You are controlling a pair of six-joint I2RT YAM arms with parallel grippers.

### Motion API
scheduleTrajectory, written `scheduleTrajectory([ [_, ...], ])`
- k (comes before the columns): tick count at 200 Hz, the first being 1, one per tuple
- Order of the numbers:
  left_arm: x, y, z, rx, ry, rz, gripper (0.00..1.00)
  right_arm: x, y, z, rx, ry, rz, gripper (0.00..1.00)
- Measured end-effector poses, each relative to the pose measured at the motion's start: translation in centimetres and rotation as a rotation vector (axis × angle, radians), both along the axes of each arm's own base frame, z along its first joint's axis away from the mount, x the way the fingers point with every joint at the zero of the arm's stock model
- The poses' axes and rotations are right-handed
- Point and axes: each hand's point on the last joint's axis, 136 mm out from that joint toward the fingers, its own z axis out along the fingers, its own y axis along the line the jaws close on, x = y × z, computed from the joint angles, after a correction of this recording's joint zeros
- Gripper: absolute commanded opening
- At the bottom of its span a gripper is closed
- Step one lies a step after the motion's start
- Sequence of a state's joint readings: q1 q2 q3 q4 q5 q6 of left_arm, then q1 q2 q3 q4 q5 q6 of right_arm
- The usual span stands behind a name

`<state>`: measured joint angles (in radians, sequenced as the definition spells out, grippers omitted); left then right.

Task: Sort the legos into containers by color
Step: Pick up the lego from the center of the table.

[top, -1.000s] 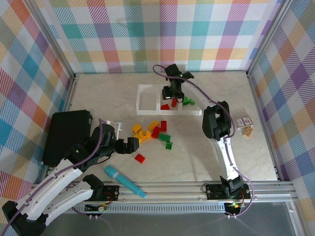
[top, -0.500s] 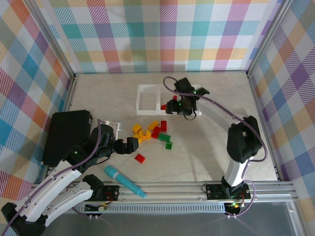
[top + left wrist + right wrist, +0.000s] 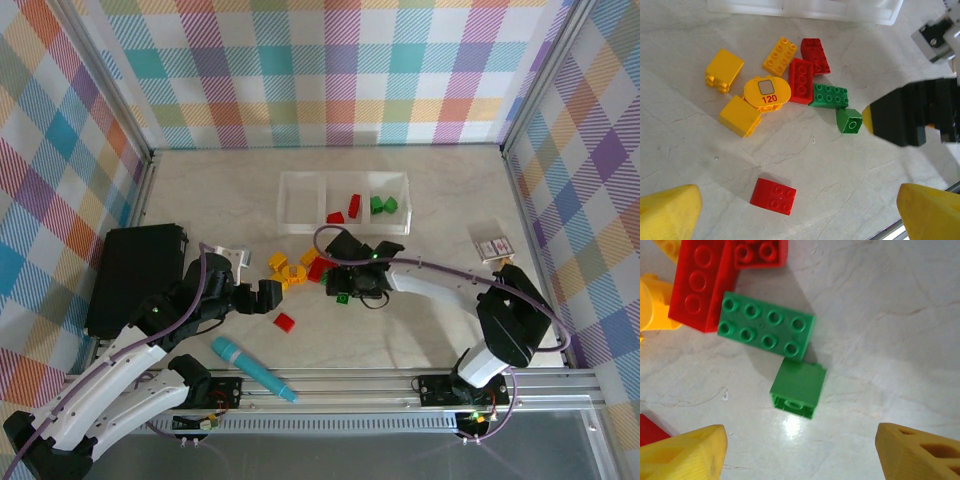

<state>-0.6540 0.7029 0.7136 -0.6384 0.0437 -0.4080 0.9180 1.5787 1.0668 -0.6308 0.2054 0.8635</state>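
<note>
The white three-compartment tray [image 3: 343, 180] holds two red legos [image 3: 345, 211] in its middle cell and two green legos [image 3: 384, 206] in its right cell. A loose pile of yellow, red and green legos [image 3: 300, 266] lies on the table. My right gripper [image 3: 345, 284] [image 3: 800, 452] hangs open and empty just above a small green brick lying on its side [image 3: 798, 387], next to a green eight-stud brick [image 3: 766, 326]. My left gripper [image 3: 258, 297] [image 3: 800, 220] is open over a lone red brick [image 3: 773, 196] [image 3: 285, 322].
A black flat box [image 3: 135, 277] sits at the left, and a teal marker [image 3: 252, 367] lies near the front rail. A small card box [image 3: 492, 246] lies at the right. A round yellow piece marked 120 [image 3: 767, 91] sits in the pile.
My right arm swung back from the tray to the pile, its jaws spreading wider on the way. The left arm stayed still.
</note>
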Motion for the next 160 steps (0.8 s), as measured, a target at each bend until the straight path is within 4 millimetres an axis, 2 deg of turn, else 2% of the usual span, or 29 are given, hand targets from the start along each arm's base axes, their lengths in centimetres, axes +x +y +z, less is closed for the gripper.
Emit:
scheduleTrajectory([
  [25, 0.1, -0.1, 0.2, -0.007, -0.009, 0.0, 1.0, -0.5, 1.0, -0.9, -0.022, -0.012, -0.045, 0.79],
  [72, 0.0, -0.1, 0.6, -0.02, -0.022, -0.003, 1.0, 0.7, 1.3, -3.5, -0.096, -0.004, -0.129, 0.75],
  [160, -0.2, -0.3, 0.5, -0.026, -0.014, -0.015, 1.0, 1.4, 1.6, -4.6, -0.142, -0.026, -0.145, 0.58],
])
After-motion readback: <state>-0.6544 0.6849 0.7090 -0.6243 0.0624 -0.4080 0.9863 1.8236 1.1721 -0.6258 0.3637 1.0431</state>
